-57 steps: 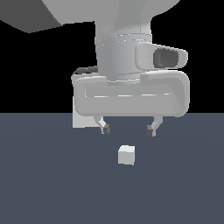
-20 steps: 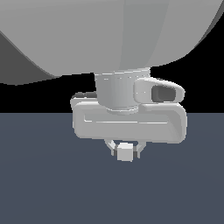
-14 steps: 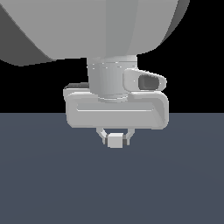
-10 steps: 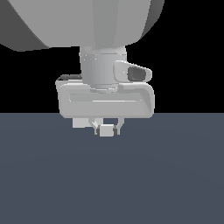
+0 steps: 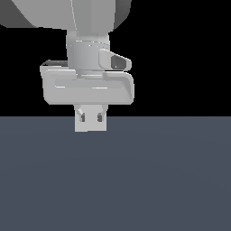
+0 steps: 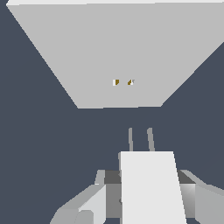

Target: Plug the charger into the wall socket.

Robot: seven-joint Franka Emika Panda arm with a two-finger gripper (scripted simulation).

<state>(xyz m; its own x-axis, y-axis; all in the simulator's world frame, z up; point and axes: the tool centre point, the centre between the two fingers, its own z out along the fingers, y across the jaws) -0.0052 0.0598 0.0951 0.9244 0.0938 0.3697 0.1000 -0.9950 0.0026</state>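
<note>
Your gripper (image 6: 146, 205) pinches the charger (image 6: 151, 183) | prongs near, seemingly short of, the wall socket (image 6: 118, 52) | exterior view: charger hard to tell from socket | dark floor (image 5: 135, 180), black backdrop

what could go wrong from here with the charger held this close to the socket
1. The charger's two prongs look offset from the two small holes in the wall socket; pushing now may jam them against the plate.
2. The gripper holds only a small cube; contact could twist it.
3. In the exterior view the arm hides the gap, so depth is hard to judge.
</note>
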